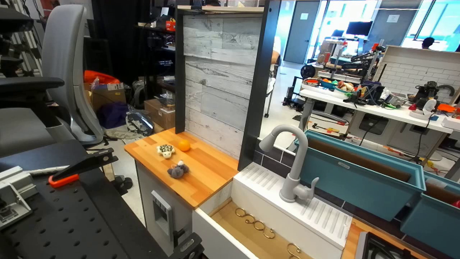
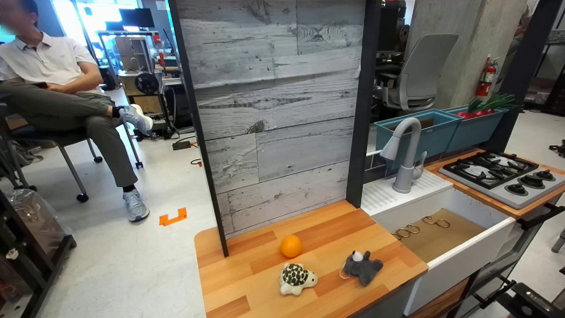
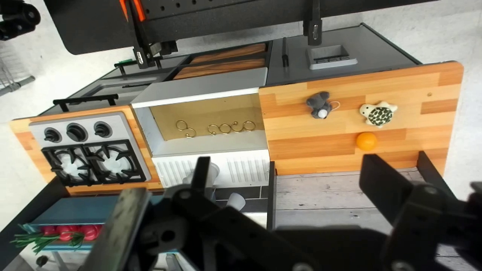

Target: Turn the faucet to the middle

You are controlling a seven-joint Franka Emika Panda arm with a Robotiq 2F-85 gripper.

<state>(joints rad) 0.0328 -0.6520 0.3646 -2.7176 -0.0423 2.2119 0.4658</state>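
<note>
The grey faucet (image 1: 300, 158) stands upright on the white ribbed ledge behind the sink; it also shows in an exterior view (image 2: 413, 145). Its arched spout points sideways along the ledge, toward the grey wood panel. A small lever sits on the opposite side of its base. In the wrist view, the faucet's spout head (image 3: 236, 201) and part of its base show beside the left finger, and the rest is hidden behind my gripper. My gripper (image 3: 287, 160) is open and empty, high above the counter and apart from the faucet. It is outside both exterior views.
The white sink (image 2: 454, 274) holds several gold rings. The tall wood panel (image 2: 273, 110) and its black post stand beside the faucet. Turquoise planters (image 1: 359, 183) are behind it. A stove (image 3: 86, 150), mouse toy (image 3: 319, 103), turtle toy (image 3: 379, 114) and orange (image 3: 366, 141) are on the counters.
</note>
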